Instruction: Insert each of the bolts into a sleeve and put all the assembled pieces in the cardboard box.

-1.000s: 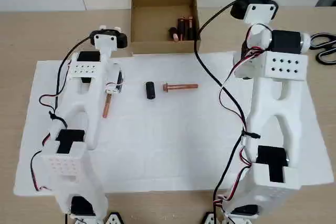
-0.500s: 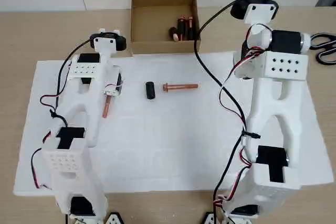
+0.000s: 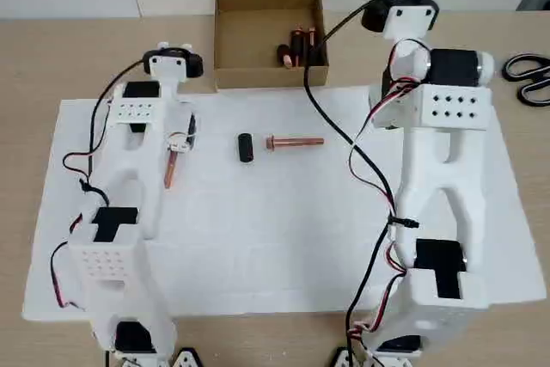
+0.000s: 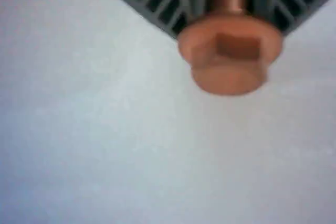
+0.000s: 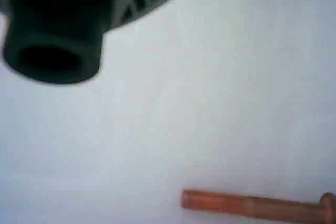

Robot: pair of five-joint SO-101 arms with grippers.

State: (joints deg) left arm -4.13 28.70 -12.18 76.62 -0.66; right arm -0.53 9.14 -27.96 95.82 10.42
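Our left gripper [image 3: 181, 140] clamps a copper bolt [image 4: 229, 56], its long axis running front to back, head away from our base. Our right gripper [image 5: 65, 3] holds a black sleeve [image 5: 51, 51], well apart to the right across the white mat [image 3: 258, 238].

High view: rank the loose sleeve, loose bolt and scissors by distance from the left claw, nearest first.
From the left claw:
1. loose sleeve, on the white paper beside that claw, toward the table's middle.
2. loose bolt, lying just beyond the sleeve.
3. scissors, off the paper at the table's edge on the right arm's side.
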